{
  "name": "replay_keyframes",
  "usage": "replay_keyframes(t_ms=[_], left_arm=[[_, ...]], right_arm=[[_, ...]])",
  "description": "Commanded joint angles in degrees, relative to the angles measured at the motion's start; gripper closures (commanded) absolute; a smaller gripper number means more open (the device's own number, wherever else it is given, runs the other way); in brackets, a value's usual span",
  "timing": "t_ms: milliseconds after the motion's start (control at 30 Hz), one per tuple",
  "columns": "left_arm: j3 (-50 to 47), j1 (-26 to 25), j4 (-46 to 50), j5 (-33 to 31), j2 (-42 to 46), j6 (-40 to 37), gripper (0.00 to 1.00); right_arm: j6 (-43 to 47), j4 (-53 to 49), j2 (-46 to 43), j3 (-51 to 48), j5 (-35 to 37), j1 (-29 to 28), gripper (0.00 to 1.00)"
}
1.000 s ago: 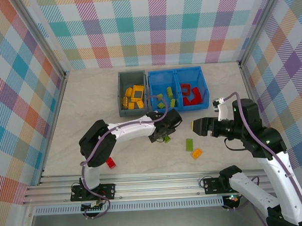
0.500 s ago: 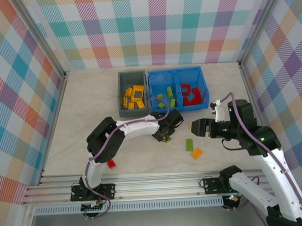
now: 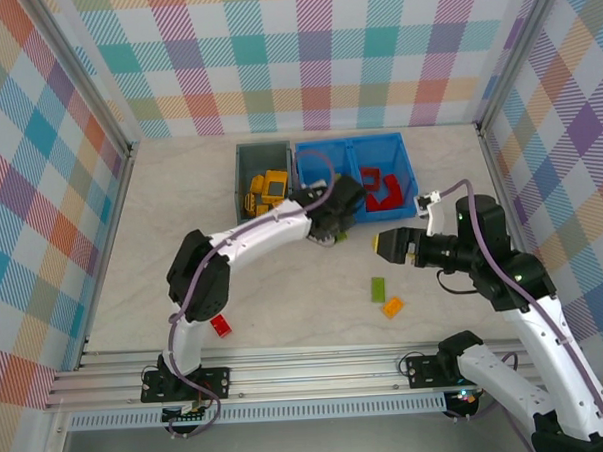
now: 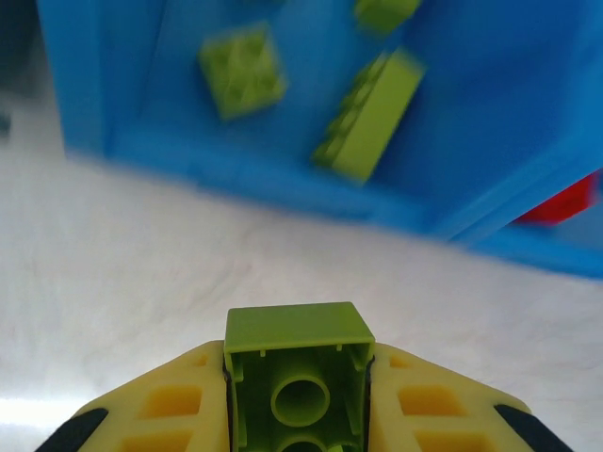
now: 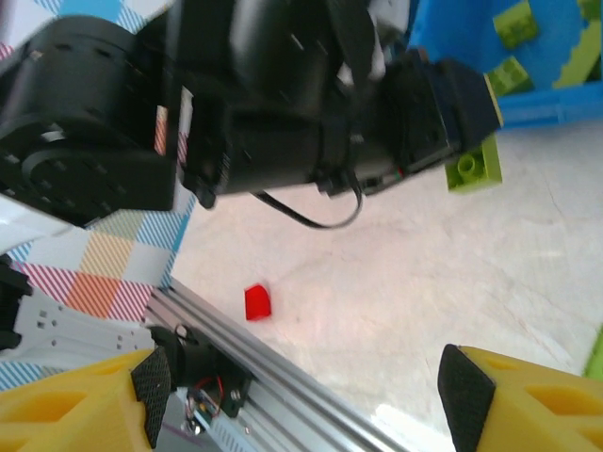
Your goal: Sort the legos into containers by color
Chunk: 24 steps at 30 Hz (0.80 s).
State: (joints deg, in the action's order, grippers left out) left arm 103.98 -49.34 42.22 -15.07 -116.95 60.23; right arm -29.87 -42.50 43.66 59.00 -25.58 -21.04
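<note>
Pastel plaid walls enclose a pale marbled worktop. At far centre, a dark grey bin holds yellow-orange bricks. Beside it on the right, a blue bin has green bricks in its left compartment and red bricks in its right.

The left end effector is clamped on a lime green brick, just near of the blue bin's left compartment. The right end effector hovers wide open and empty at the right.

Sorting looks mostly done. Besides the held brick, a flat green brick, an orange brick and a red brick lie loose on the worktop.
</note>
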Motion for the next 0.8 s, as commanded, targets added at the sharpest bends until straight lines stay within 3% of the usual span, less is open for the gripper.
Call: replay_keyframes(t_ms=[0, 400, 767], left_arm=[[7.17, 3.95, 3.86, -1.17, -1.74, -8.89, 0.77], [37.24, 10.5, 0.8, -3.47, -22.68, -24.16, 0.78], [41.91, 11.72, -5.19, -3.31, -32.66, -27.03, 0.78]], right_arm=[[-2.98, 12.19, 0.99, -1.16, 1.32, -0.19, 0.24], [-3.87, 22.82, 9.89, -0.42, 4.58, -0.4, 0.24], [-3.9, 25.42, 12.33, -2.15, 4.49, -0.54, 0.23]])
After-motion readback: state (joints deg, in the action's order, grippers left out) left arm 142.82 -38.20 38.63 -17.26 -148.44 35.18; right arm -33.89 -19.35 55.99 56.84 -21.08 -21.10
